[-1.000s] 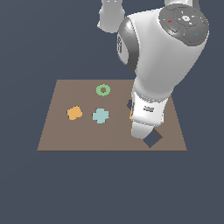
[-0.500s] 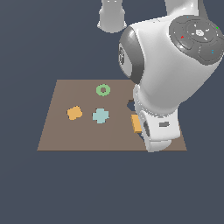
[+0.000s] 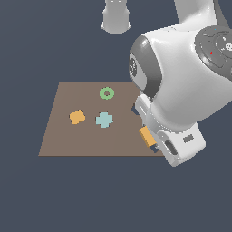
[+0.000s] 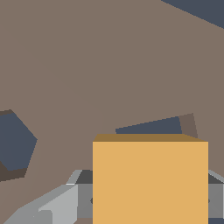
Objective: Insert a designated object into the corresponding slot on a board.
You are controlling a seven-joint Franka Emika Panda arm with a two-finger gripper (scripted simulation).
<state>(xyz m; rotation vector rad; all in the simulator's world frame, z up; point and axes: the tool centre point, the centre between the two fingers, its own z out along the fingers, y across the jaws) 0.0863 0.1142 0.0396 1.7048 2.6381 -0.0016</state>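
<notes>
The orange square block [image 4: 150, 181] fills the near part of the wrist view, and my gripper [image 4: 150, 202] is shut on it, with grey fingers [image 4: 52, 205] showing at its sides. Behind the block's upper edge a dark strip of the slot [image 4: 151, 127] shows in the brown board [image 4: 87, 65]. In the exterior view the block [image 3: 146, 135] hangs just above the board [image 3: 68, 140] near its right front corner. There the arm's white body hides nearly all of the slot.
A dark hexagonal cutout [image 4: 15, 146] lies beside the slot. Further towards the exterior view's left, a green ring [image 3: 107, 93], a pale teal cross [image 3: 104, 119] and a lobed orange piece [image 3: 77, 117] rest on the board. The arm base [image 3: 116, 18] stands behind it.
The arm has swung towards the exterior view's right and forward. The orange block, partly hidden a second ago, now shows under the hand, and the dark slot seen earlier is covered.
</notes>
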